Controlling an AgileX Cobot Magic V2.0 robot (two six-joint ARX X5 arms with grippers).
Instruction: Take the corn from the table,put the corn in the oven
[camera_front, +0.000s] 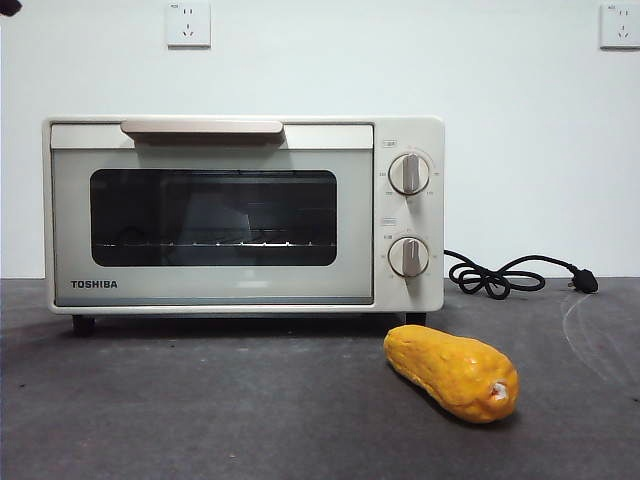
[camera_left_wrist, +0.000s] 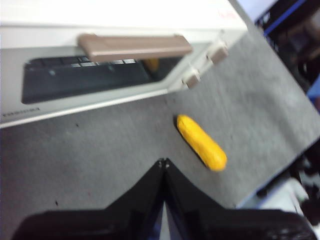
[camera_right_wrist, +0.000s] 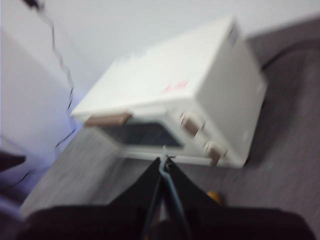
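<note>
The corn (camera_front: 453, 372), a yellow-orange cob with a pale stub end, lies on the dark grey table (camera_front: 200, 410) in front of the oven's right side. The cream-white Toshiba oven (camera_front: 243, 213) stands behind it with its door closed. From the left wrist view the corn (camera_left_wrist: 201, 142) lies beyond my left gripper (camera_left_wrist: 163, 162), whose jaws are shut and empty above the table. My right gripper (camera_right_wrist: 165, 160) is also shut, high over the table and facing the oven (camera_right_wrist: 175, 107); a sliver of the corn (camera_right_wrist: 214, 196) peeks beside its jaws.
The oven's black cord and plug (camera_front: 515, 274) lie on the table to the right of the oven. Two wall sockets (camera_front: 188, 24) sit on the white wall behind. A black arm tip (camera_front: 9, 7) shows at the top left corner.
</note>
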